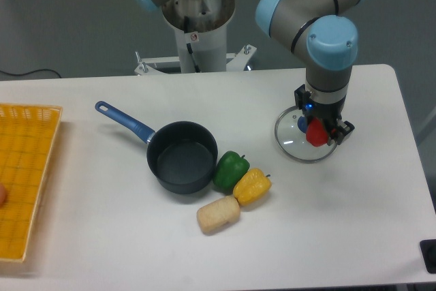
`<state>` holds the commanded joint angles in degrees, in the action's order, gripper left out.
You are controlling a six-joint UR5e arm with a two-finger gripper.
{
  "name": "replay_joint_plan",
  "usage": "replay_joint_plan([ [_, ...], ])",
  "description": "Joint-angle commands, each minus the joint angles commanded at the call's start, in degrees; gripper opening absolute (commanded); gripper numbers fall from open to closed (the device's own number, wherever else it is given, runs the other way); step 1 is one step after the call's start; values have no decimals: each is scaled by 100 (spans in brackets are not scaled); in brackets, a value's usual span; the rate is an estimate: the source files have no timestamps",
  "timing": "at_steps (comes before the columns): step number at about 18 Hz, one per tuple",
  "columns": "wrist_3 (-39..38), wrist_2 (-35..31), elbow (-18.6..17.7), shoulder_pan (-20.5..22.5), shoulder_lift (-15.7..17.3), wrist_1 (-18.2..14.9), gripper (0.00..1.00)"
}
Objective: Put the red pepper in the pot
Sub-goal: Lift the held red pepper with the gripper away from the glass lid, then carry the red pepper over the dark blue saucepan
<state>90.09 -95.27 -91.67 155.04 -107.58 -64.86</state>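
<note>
The red pepper (316, 133) is held in my gripper (318, 134), which is shut on it and hangs high above the round glass lid (293, 142) at the right of the table. The pot (182, 157), a dark saucepan with a long blue handle (124, 121), stands open and empty near the table's middle, well to the left of the gripper. The fingertips are mostly hidden behind the pepper.
A green pepper (230, 170), a yellow pepper (251, 186) and a pale bread-like piece (218, 215) lie right of and below the pot. A yellow basket (24, 175) sits at the left edge. The robot base (197, 18) stands behind the table.
</note>
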Motion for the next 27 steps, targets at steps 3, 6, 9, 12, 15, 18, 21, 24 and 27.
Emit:
replay_joint_plan([
  [3, -9, 9, 9, 0, 0, -9, 32],
  [6, -9, 9, 9, 0, 9, -9, 32],
  [9, -17, 18, 9, -9, 35, -17, 32],
  [12, -52, 18, 0, -88, 79, -52, 32],
  [15, -140, -53, -44, -307, 114, -97, 32],
  [18, -298, -62, -70, -500, 184, -290, 32],
  [21, -649, -62, -79, -702, 255, -404, 32],
  [24, -939, -62, -105, -940, 290, -466, 32],
  [27, -1274, -53, -140, -1221, 281, -483, 32],
])
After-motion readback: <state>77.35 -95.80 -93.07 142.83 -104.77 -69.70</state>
